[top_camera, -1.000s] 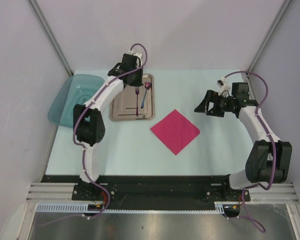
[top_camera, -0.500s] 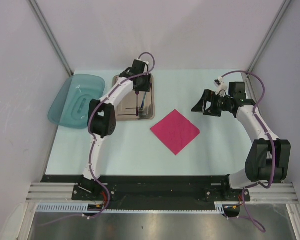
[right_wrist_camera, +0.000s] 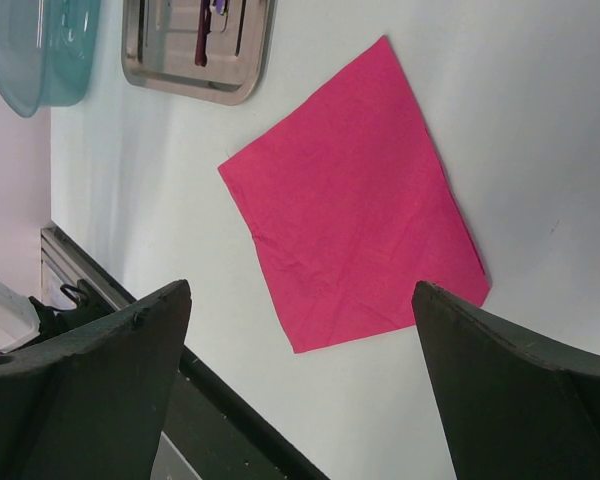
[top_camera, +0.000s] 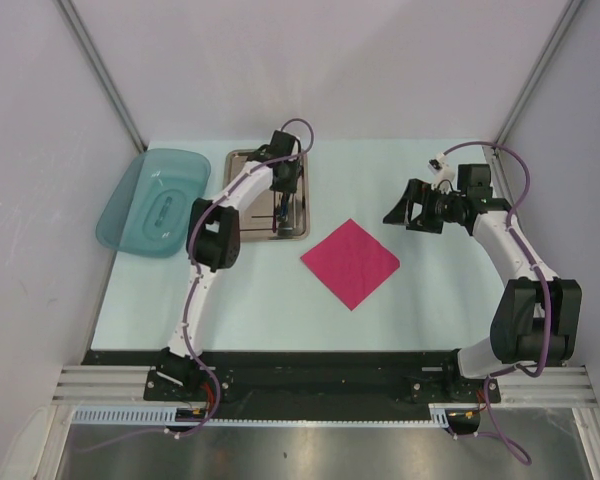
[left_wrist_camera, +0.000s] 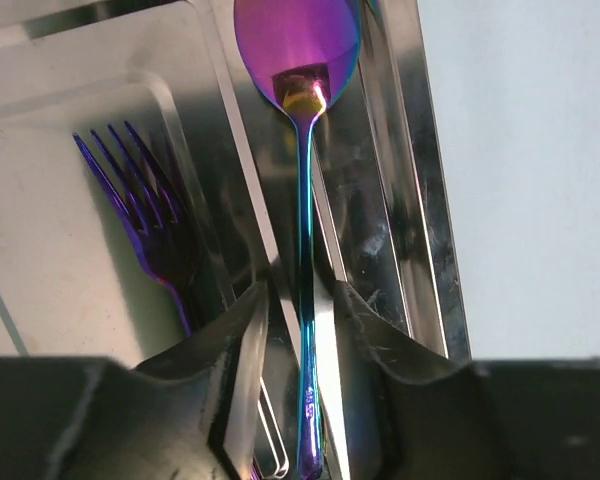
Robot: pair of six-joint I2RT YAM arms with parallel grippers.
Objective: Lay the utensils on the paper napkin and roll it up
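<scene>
The steel tray (top_camera: pixel 248 215) holds both utensils. In the left wrist view the spoon (left_wrist_camera: pixel 298 45) lies along the tray's right side, its red-purple bowl far from me and its teal handle running back between my fingers. The purple fork (left_wrist_camera: pixel 148 205) lies to its left. My left gripper (left_wrist_camera: pixel 298 300) is low over the tray (left_wrist_camera: pixel 70 250), open, with its jaws either side of the spoon handle and a gap on each side. It also shows in the top view (top_camera: pixel 282 195). The magenta napkin (top_camera: pixel 350 262) lies flat mid-table. My right gripper (top_camera: pixel 405 208) is open and empty, above the table right of the napkin (right_wrist_camera: pixel 355 200).
A teal translucent dish (top_camera: pixel 152 200) sits at the table's left edge beside the tray, and shows in the right wrist view (right_wrist_camera: pixel 40 45) next to the tray (right_wrist_camera: pixel 195 45). Grey walls close in the back and both sides. The black rail runs along the near edge.
My left gripper has moved from the tray's back edge forward and down over the tray, ending astride the spoon handle. The right arm has barely moved.
</scene>
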